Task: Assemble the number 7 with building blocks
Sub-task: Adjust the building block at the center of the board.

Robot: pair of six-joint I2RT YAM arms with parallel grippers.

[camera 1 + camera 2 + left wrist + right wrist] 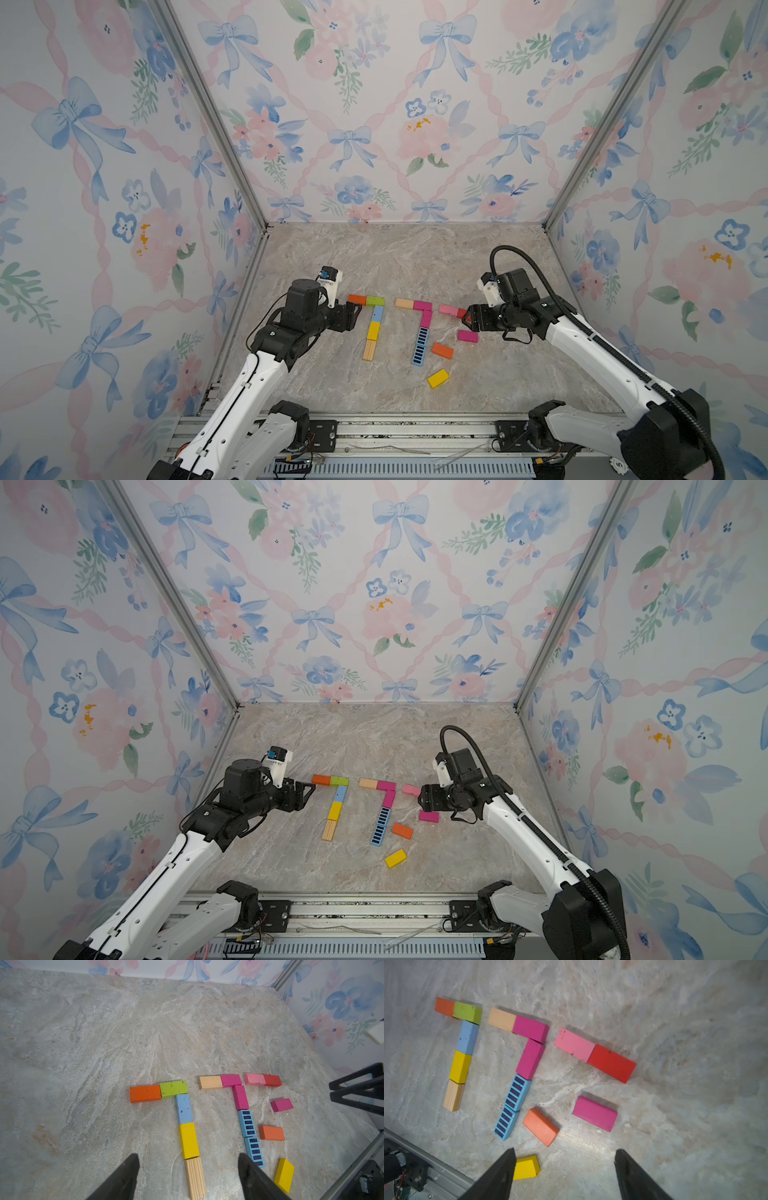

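Marbled grey desk (395, 257), flowered paper on three walls — and the building blocks lie flat across the middle of it, set end to end so each row reads as a pen stroke. Just off the tips of the left claw (356, 316) is one finished number 7 (376, 322). An orange block (357, 299) and a green block (375, 301) make its top bar. A light blue block (377, 313), a yellow block (373, 331) and a lined-wood block (369, 350) run down from the green one as the stem. Beyond it a second figure (422, 328) is built the same way from a tan block (404, 304), two magenta blocks (426, 320) and two striped blue blocks (420, 345), with a gap kept between so the two don't merge.

Right at the tips of the right claw (466, 319) a red block (611, 1063) butts against a pink block (574, 1045) on its far side — level with the other top bars, so I take it for the bar of a third figure with no stem yet. A loose magenta block (468, 336) lies just beside this claw, with a loose orange block (442, 350) and a loose yellow block (438, 378) further off, all askew. Three spares would suit a stem.

Both claws stand spread apart and hold nothing; nothing is pinched between the tips in either wrist view. The left one hovers still above the work, the right one is on the move over it, and the right one is nearest the magenta spare.
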